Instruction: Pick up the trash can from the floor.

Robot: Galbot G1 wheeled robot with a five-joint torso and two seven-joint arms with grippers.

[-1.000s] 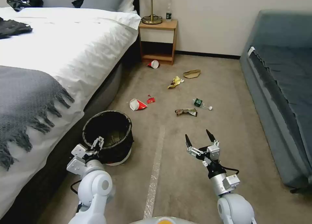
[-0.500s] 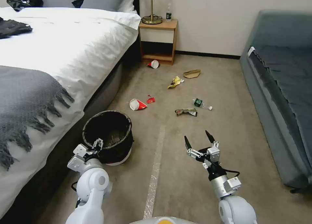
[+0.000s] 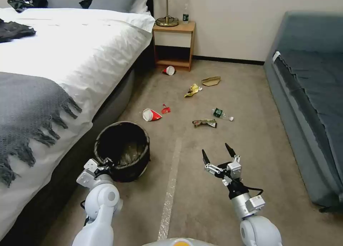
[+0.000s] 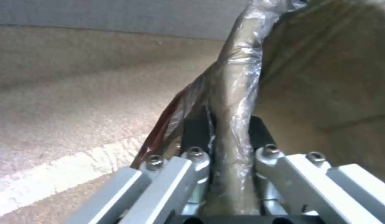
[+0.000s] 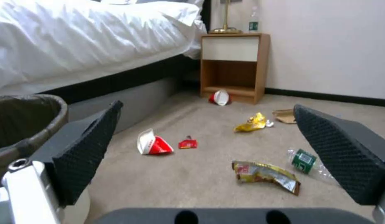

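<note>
The trash can point(image 3: 123, 151) is a round bin with a black liner over its rim. It stands beside the bed on the carpeted floor point(image 3: 200, 203), tipped slightly, with almost none of its white base showing. My left gripper point(image 3: 107, 164) is at the can's near rim. In the left wrist view it point(image 4: 223, 124) is shut on the liner-wrapped rim point(image 4: 238, 77). My right gripper point(image 3: 218, 154) hovers open over the carpet right of the pale tape strip point(image 3: 171, 181), holding nothing. The right wrist view shows the right gripper point(image 5: 208, 109) spread wide and the can point(image 5: 22, 118) off to one side.
A bed point(image 3: 53, 60) runs along the left, a grey-blue sofa point(image 3: 311, 96) along the right, and a nightstand point(image 3: 174, 46) stands at the back. Litter lies ahead: paper cups point(image 3: 151, 114) point(image 3: 169, 70), a yellow wrapper point(image 3: 192, 90), brown paper point(image 3: 210, 81), a bottle point(image 3: 221, 114) and a foil wrapper point(image 3: 204, 123).
The trash can has shifted a little to the right and tipped, and its white base has almost dropped from sight. My left gripper stays on its rim. The right arm has barely moved.
</note>
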